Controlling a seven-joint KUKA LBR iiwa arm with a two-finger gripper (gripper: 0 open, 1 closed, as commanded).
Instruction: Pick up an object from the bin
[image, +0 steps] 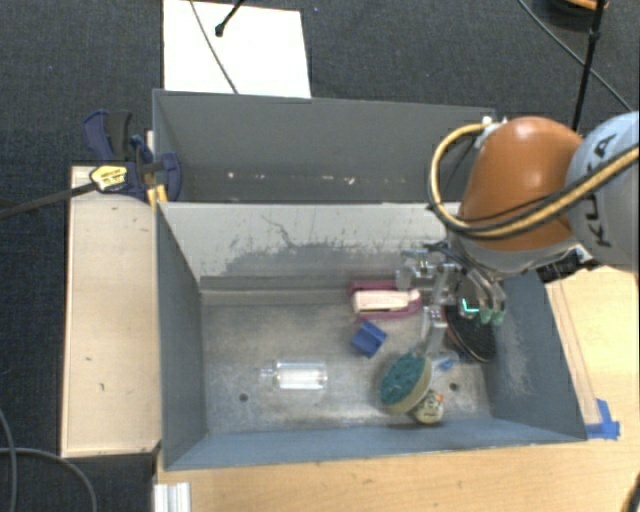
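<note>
The hand (436, 342) is hanging over the bin's (250, 330) right side. The teal round pad (404, 380) is lying just front-left of it, near the front wall. Whether the hand is spread or pressed together, I cannot tell.

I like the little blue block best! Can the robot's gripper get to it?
Probably yes. The blue block lies on the floor of the bin with nothing on top. The pink thing behind it and the teal round thing nearby do not cover it. The gripper hangs close by.
</note>
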